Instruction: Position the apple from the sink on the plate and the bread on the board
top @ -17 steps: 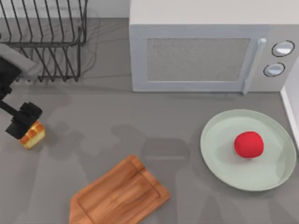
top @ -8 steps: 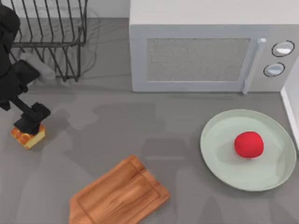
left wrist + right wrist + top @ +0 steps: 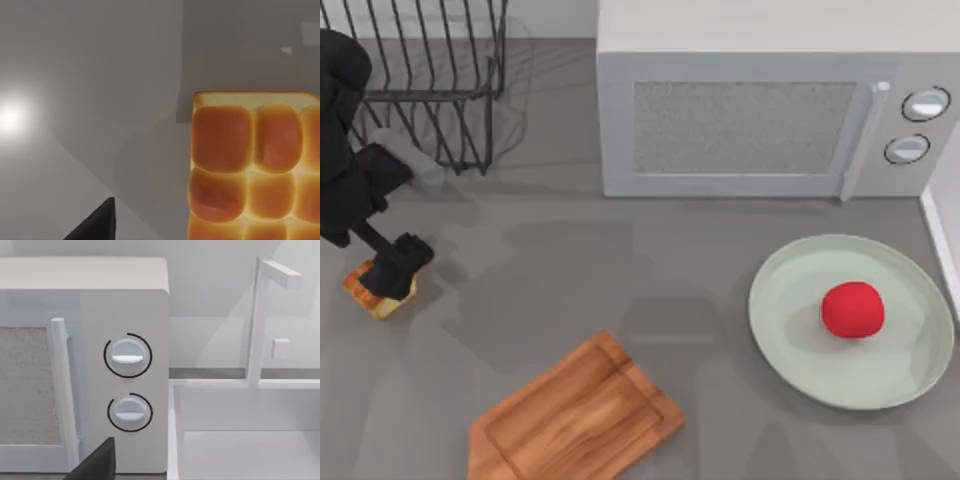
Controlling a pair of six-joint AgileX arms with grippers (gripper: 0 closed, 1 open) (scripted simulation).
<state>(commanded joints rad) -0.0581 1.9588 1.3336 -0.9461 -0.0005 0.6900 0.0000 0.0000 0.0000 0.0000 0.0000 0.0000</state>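
left claw (image 3: 392, 278) has dropped over the bread (image 3: 372, 293) at the bench's left side, grip state unclear. apple (image 3: 852, 309) sits on plate (image 3: 790, 345); board (image 3: 575, 415) waits bare.

Left arm (image 3: 345, 150) is basically all matte black, chunky rounded housing up top that narrows to a thin link and a blocky little left gripper (image 3: 395, 272). No markings or cables I can spot. Wrist views just catch one dark pointed fingertip (image 3: 95, 225).
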